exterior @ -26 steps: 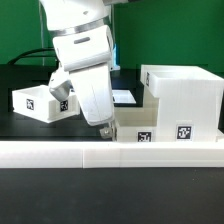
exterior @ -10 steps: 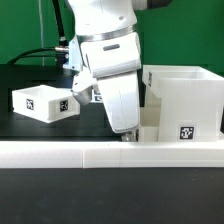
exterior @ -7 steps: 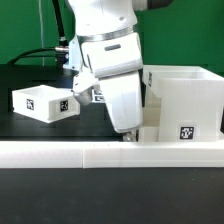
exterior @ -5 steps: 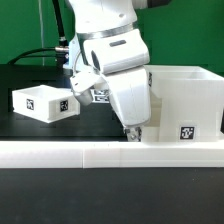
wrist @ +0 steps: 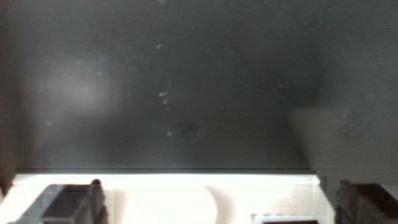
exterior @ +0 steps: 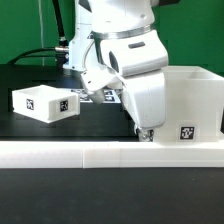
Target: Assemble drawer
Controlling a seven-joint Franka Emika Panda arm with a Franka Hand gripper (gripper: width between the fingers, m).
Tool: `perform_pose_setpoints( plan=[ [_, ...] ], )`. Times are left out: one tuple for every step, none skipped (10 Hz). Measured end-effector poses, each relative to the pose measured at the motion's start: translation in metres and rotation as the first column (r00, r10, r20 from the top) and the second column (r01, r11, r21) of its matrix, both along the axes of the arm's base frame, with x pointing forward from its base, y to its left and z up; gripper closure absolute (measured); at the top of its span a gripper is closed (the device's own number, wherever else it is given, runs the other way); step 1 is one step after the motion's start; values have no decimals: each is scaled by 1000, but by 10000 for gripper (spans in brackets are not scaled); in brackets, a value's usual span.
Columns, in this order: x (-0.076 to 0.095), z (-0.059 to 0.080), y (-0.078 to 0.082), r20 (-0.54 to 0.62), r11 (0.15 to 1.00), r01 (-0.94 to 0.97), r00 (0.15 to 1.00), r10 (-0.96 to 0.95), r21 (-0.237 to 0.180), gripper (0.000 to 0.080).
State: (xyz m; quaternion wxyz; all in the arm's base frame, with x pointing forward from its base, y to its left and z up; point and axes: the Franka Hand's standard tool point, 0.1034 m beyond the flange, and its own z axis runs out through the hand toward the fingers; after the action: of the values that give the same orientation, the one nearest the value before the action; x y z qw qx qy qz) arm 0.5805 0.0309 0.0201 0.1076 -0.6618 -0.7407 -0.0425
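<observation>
The drawer's small open-topped white box with a square marker sits on the black table at the exterior view's left. The larger white casing stands at the right, a marker on its front. My gripper hangs low at the casing's lower left front, and the arm hides that part of it. In the wrist view my gripper is open. Its two dark fingers are wide apart, with a white drawer surface and the edge of a marker between them. I cannot tell if they touch it.
The long low white border wall runs across the front, just before my gripper. The marker board lies flat behind the arm. Green backdrop and a black cable are at the back left. Black table fills most of the wrist view.
The arm has moved toward the exterior view's right, from the gap beside the casing to right against its lower left front. The small box and the casing have not moved.
</observation>
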Motion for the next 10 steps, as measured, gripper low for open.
perform_pose_setpoints(
  plan=[
    [0, 0, 0, 0, 1000, 0, 1000, 0, 0, 151],
    [0, 0, -5, 6, 1000, -23, 1000, 23, 1, 151],
    [1, 0, -19, 15, 999, -44, 999, 44, 1, 151],
    [1, 3, -33, 23, 999, -36, 999, 36, -1, 151],
    [-1, 11, -48, 40, 1000, -12, 999, 13, -11, 151],
    [-11, 17, -61, 59, 1000, 8, 998, -7, -22, 151],
    [-27, 23, -75, 70, 999, 39, 997, -37, -29, 151],
    [-46, 30, -88, 64, 997, 61, 996, -58, -43, 151],
    [-60, 34, -96, 55, 996, 73, 996, -70, -52, 151],
    [-71, 37, -106, 49, 994, 88, 995, -85, -61, 151]
  ],
)
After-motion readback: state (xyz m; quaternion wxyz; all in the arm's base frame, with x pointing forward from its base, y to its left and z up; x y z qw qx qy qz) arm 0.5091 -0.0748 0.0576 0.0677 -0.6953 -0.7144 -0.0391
